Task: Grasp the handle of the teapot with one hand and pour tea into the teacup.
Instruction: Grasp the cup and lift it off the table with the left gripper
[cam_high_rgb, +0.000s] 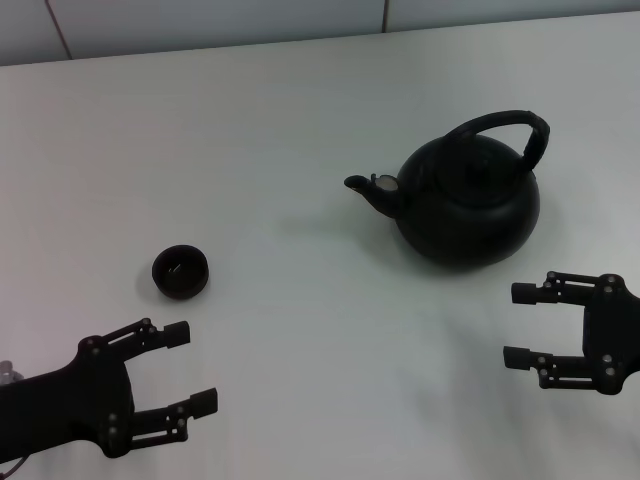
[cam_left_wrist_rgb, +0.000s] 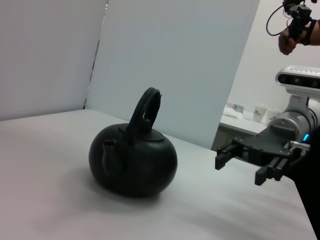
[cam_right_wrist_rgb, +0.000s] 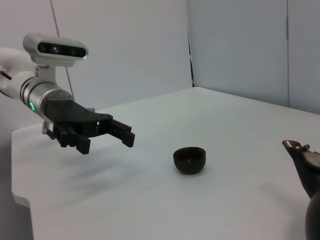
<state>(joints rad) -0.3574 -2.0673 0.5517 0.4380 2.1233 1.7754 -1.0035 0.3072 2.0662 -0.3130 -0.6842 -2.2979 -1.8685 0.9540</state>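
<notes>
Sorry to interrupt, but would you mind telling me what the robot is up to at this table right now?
Nothing is being handled yet. The teapot stands on the white table, its handle upright and its spout aimed toward the teacup, which sits well apart from it. The right gripper hovers open near the teapot, and the left gripper hovers open near the cup. Neither touches anything, so grasping and pouring are not yet begun.

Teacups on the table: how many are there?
1: the teacup stands on the table's left side, just ahead of the left pincer, apart from the teapot.
</notes>
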